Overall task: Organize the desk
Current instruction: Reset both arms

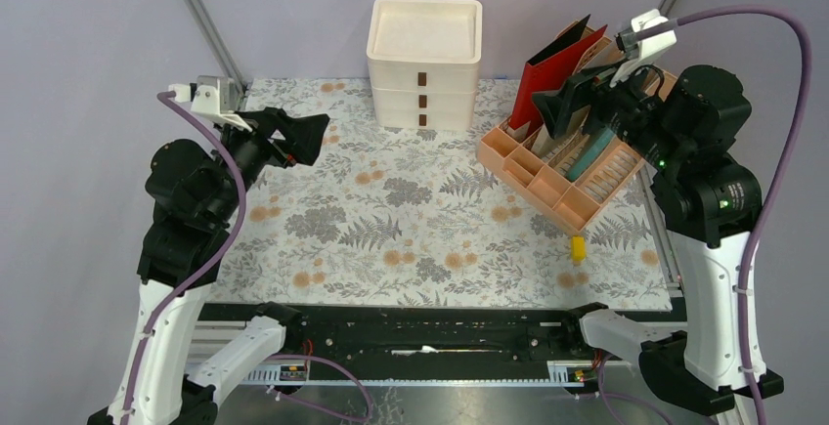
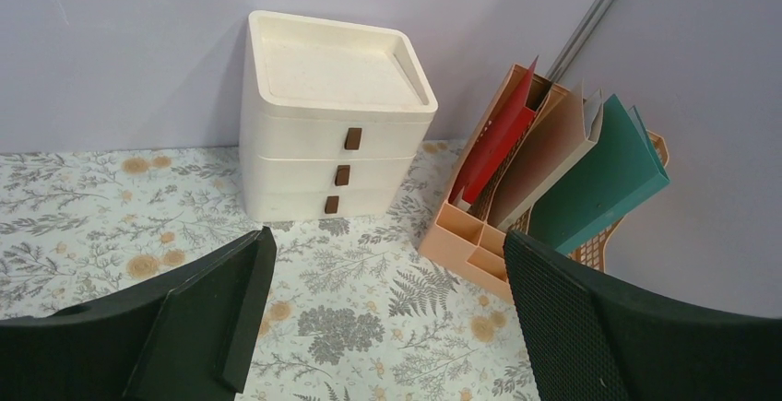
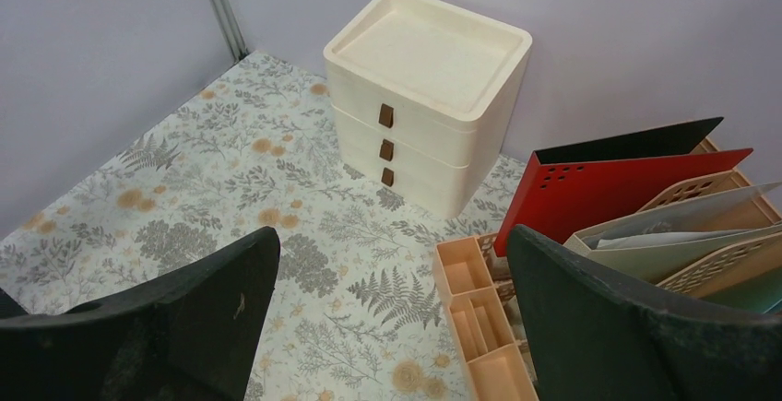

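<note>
- One desk.
- One cream drawer unit at 12 o'clock, with three drawers and three brown handles.
- One peach organiser at 2 o'clock.
- In it, one red folder and one teal folder; the other folders overlap too much to count.
- One small yellow piece at 4 o'clock.
- One left gripper at 9 o'clock and one right gripper at 2 o'clock.
</note>
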Motion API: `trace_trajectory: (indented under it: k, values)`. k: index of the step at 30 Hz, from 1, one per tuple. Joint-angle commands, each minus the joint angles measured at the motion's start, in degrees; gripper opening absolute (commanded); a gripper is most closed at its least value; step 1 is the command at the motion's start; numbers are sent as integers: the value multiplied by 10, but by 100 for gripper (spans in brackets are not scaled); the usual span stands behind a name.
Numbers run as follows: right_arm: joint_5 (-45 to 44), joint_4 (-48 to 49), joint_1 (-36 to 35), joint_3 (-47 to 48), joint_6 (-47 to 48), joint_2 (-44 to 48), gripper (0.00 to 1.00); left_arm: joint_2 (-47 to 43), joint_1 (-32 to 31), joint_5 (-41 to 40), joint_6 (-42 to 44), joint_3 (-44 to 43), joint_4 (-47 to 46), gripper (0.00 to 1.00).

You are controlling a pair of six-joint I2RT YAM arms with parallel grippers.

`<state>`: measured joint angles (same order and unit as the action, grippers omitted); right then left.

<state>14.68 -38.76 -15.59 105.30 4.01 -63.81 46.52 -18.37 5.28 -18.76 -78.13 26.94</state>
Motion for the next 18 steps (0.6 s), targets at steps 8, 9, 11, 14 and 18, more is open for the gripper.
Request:
trace_trajectory:
  k: [8,9,11,14,18]
  values:
    - [61,-7,15,-4,4,1,100,-14,3,17,-11,19,-19,99]
    - [73,-6,18,-5,5,1,100,-15,3,19,-11,22,-22,99]
    - [95,-7,25,-5,2,-2,100,-18,3,24,-12,32,-30,99]
    - [116,-5,34,-6,-2,-4,100,-22,3,35,-17,47,-42,99]
    - [141,-3,48,-12,0,-3,100,-26,3,46,-24,72,-61,99]
